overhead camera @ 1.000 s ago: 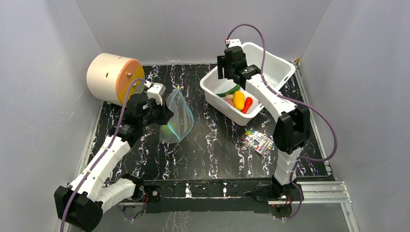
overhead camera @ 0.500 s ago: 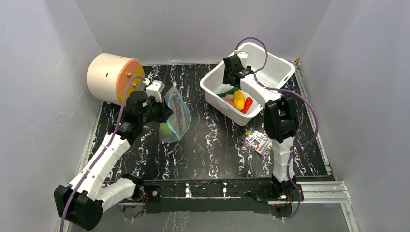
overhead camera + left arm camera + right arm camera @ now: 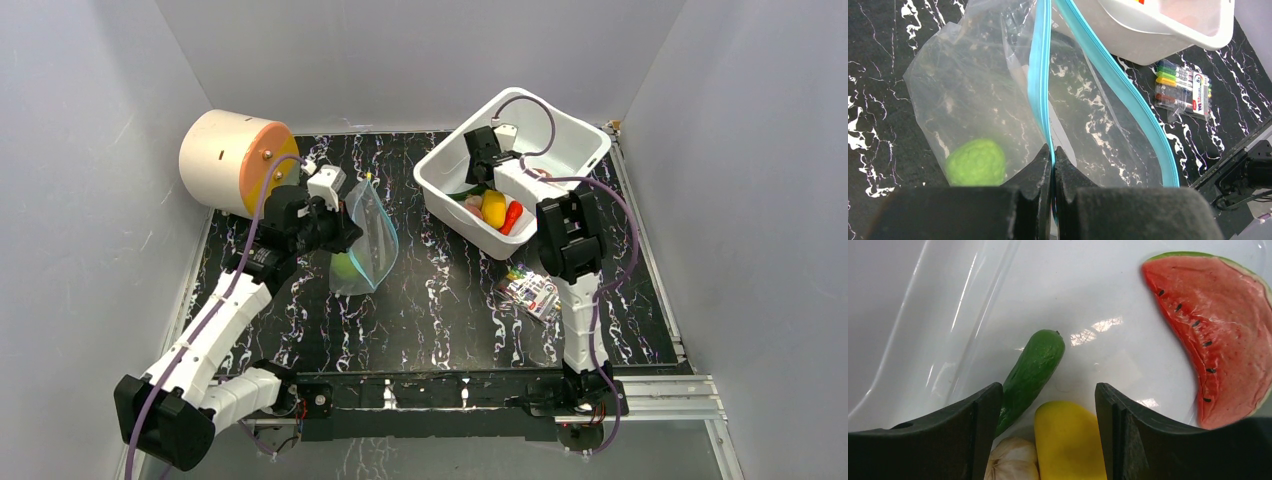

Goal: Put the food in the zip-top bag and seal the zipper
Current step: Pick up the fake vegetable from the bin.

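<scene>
Clear plastic bag (image 3: 362,240) is hanging toward the table's (image 3: 440,300) left edge, its blue zipper (image 3: 1040,75) clamped in the closed left gripper (image 3: 1053,152), mouth gaping, one green fruit (image 3: 976,162) lying inside. Rightward, the right gripper (image 3: 1048,405), jaws apart, is hovering inside the white bin (image 3: 440,190) over a green cucumber. Closing cleanly probably means centring on it, clear of the yellow fruit just beside. A marker packet (image 3: 530,290) is lying near the bin.

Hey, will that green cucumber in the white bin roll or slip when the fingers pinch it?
Probably apt to roll: the green cucumber is rounded and lies on the smooth, shiny floor of the white bin. Its skin looks glossy, so it may slip from an off-centre pinch. It seems stiff, holding its shape.
</scene>
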You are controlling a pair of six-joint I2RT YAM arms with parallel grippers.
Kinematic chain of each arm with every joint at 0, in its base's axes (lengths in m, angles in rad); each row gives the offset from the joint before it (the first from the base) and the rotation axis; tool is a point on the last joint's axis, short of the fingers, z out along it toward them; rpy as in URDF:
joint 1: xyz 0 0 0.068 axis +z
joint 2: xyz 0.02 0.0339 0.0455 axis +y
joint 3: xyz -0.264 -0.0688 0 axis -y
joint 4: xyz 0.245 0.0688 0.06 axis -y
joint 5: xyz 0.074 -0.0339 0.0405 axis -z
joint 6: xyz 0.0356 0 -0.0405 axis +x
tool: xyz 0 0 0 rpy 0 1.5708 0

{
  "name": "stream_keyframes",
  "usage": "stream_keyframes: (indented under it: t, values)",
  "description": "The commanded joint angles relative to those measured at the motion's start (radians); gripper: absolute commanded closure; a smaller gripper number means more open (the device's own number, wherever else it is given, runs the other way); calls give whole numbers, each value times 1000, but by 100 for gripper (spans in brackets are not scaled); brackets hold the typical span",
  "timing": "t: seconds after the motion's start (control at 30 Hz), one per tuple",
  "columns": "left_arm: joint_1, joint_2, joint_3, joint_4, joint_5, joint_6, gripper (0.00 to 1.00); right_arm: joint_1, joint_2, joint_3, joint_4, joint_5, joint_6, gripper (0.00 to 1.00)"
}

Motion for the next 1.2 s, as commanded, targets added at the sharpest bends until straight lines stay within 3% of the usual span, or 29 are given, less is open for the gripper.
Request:
stream_keyframes:
  t: [0.0, 0.17, 0.37, 0.6, 0.77, 0.93, 1.17]
  values:
    - [-3, -5, 27, 13, 26, 8, 100, -13, 18, 39, 64, -8, 28, 35]
    - [-3, -13, 12, 10, 18, -4, 100, -27, 40, 27, 79, -75, 34, 40]
    - [-3, -44, 26, 10, 72, -27, 100, -29, 23, -11, 111, -65, 3, 55]
    - [-3, -52, 66, -32, 97, -50, 100, -32, -5, -39, 145, -73, -50, 66]
    - [-3, -38, 86, -41, 121, -77, 100, -32, -78, -81, 200, -101, -104, 75]
    - [-4, -46, 87, -20, 167, -106, 100, -32, -160, -133, 234, -224, -190, 85]
    - [-3, -47, 70, -9, 197, -133, 100, -32, -292, -233, 293, -318, -281, 87]
